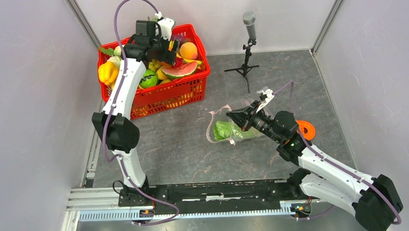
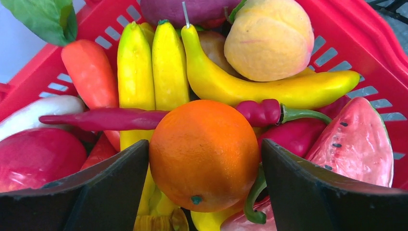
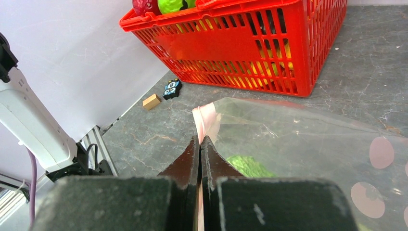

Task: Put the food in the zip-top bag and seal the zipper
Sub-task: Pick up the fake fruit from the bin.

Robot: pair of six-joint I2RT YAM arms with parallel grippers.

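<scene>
My left gripper (image 1: 171, 44) hangs inside the red basket (image 1: 165, 99). In the left wrist view its gripper (image 2: 204, 168) is open, a finger close on each side of the orange (image 2: 204, 154). The orange lies on bananas, chillies and a watermelon slice (image 2: 358, 144). A yellow bell pepper (image 1: 108, 73) sits at the basket's left end. My right gripper (image 1: 240, 117) is shut on the pink zipper strip (image 3: 204, 120) of the clear zip-top bag (image 1: 228, 119) and holds that edge up. The green cabbage (image 1: 224, 130) lies inside the bag and also shows in the right wrist view (image 3: 248, 166).
A microphone on a small tripod (image 1: 248, 40) stands behind the bag. An orange tape roll (image 1: 305, 129) lies beside my right arm. A wooden block (image 3: 151, 101) and a small black toy (image 3: 171, 88) lie by the left wall. Walls enclose three sides.
</scene>
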